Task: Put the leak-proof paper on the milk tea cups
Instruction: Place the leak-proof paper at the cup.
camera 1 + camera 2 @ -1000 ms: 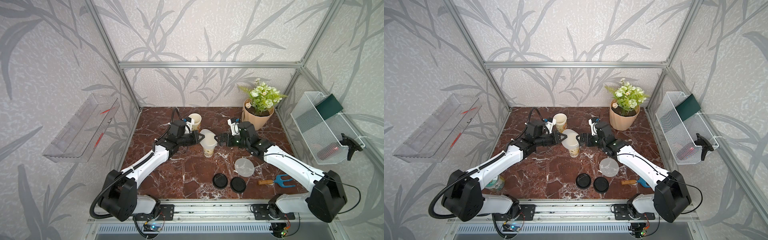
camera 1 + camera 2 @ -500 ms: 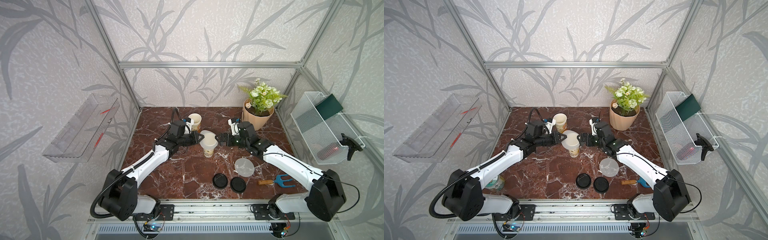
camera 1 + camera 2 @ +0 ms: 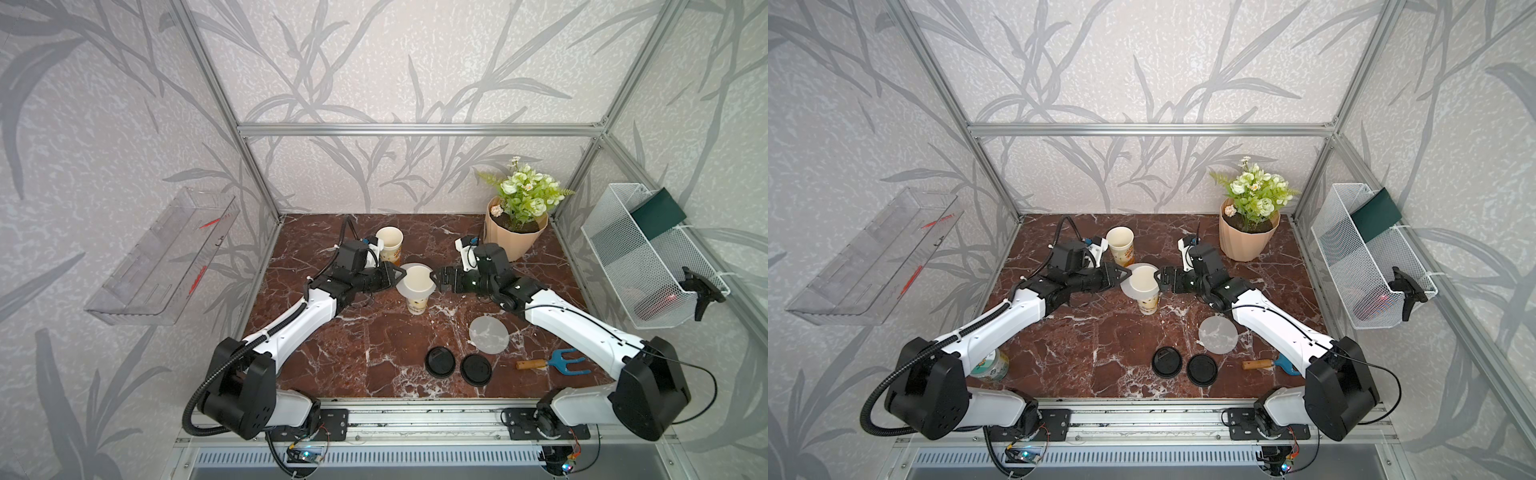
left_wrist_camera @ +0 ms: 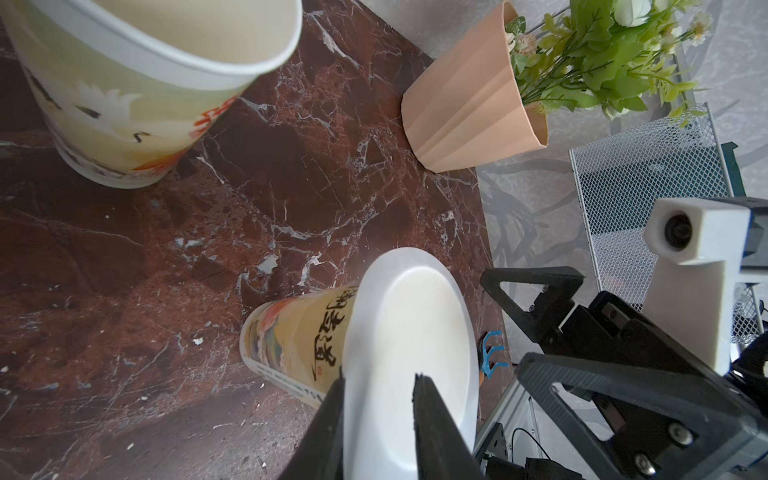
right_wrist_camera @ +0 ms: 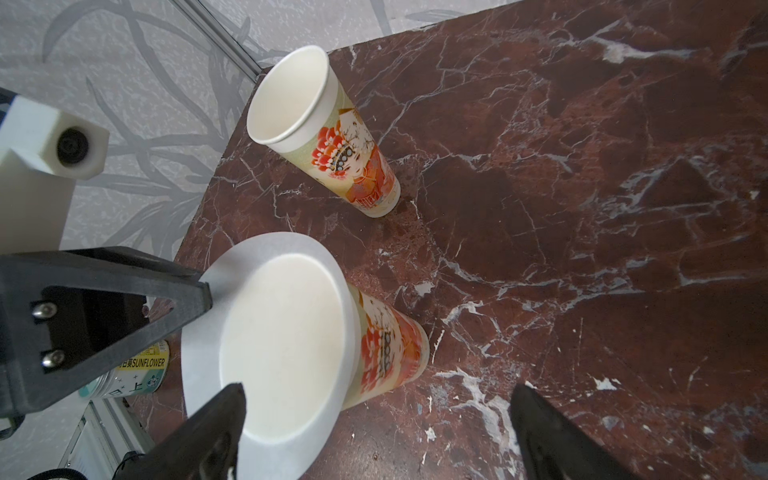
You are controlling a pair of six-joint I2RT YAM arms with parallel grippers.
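**Two robot pincers meet at a paper-covered milk tea cup**

The left pincer [image 4: 380, 376] has its jaws parted a little, one on each side of the rim of a leak-proof paper disc [image 5: 282, 345]. The gap looks wider than the thin sheet. The disc lies flat across the mouth of the nearer milk tea cup [image 3: 417, 305] and overhangs most on the left pincer's side. The right pincer [image 5: 378, 386] faces it from the opposite side with its jaws spread wide. It grips nothing, and one finger [image 5: 216, 419] is at the disc's edge.

The second milk tea cup [image 3: 390, 243] stands upright and uncovered just behind the left wrist. The second paper disc [image 3: 489, 334] lies flat on the table beside the right forearm.

The table [image 3: 374, 345] is dark red marble with white veins. Near its front edge are two black lids [image 3: 440, 362] side by side, with a blue hand fork with a wooden handle [image 3: 552, 363] beside them. A peach flower pot [image 3: 515, 237] stands in the far right corner. In a top view, a printed can [image 3: 988, 365] shows under the left arm.

The walls carry grey leaf wallpaper inside an aluminium frame. A wire basket [image 3: 648, 266] hangs on the right wall and a clear plastic shelf [image 3: 162, 266] on the left.
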